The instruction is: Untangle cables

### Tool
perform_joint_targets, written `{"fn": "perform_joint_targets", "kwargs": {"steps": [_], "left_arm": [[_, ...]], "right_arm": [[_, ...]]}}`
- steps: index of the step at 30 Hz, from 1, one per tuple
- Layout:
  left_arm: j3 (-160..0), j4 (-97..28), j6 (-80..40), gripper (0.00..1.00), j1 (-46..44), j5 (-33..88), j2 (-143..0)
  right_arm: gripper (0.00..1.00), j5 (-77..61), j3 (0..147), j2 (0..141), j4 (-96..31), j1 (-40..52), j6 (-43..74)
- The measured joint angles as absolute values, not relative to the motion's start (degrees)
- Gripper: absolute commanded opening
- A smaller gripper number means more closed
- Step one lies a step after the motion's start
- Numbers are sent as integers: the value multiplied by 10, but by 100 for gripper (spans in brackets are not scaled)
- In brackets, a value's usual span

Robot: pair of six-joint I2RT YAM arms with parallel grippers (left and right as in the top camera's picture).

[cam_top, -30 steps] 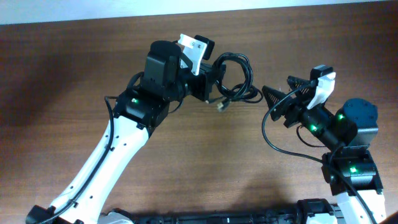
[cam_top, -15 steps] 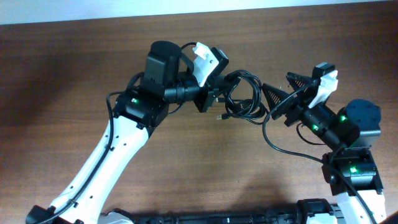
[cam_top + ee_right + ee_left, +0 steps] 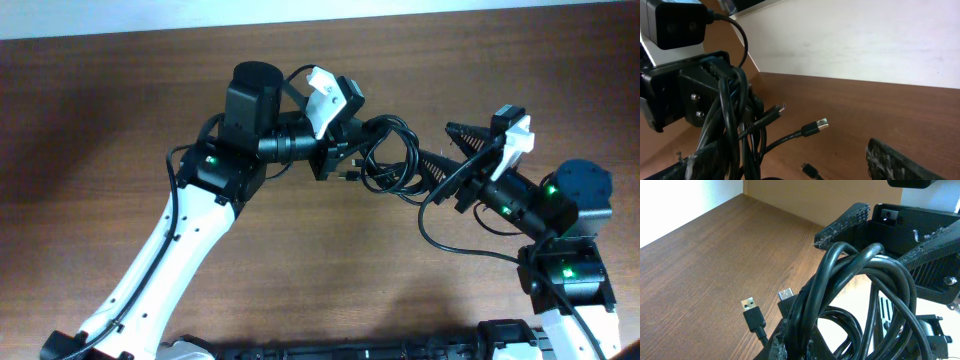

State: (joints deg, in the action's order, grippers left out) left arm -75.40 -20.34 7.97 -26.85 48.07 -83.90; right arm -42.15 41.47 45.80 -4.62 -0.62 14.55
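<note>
We see the cables as one coiled black bundle, pinched at its left side by the left gripper. Its fingers are pressed together on several strands, and the wrist view confirms this, with the cables rising straight out of the left gripper. The bundle sits toward the far edge of the tabletop, a little right of the middle, and we judge it to be lifted off the wood, since its plugs dangle free. The coil stretches from the left gripper toward the right gripper, so its long axis runs roughly parallel to the far edge and the bundle lies between the two arms. The right gripper's fingers stand wide apart with nothing in them, and they face the coil's right-hand loop. That loop reaches the lower fingertip, though we cannot tell whether it touches. From the right wrist, the cables hang on the left of the view in front of the left gripper, so in our judgement the right arm would have to shift that way to catch a strand. Two loose ends point toward the left: a USB plug and a smaller plug. We can read no brand, label or lettering on the cables, the plugs or either arm.
</note>
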Motion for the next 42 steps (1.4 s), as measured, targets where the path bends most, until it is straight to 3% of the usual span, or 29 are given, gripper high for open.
{"fn": "perform_joint_targets", "kwargs": {"steps": [10, 42], "left_arm": [[-754, -203, 98, 0, -219, 538, -839], [-754, -193, 109, 0, -261, 566, -839]], "right_arm": [[84, -429, 415, 458, -46, -6, 145], [84, -490, 415, 458, -12, -6, 143]]}}
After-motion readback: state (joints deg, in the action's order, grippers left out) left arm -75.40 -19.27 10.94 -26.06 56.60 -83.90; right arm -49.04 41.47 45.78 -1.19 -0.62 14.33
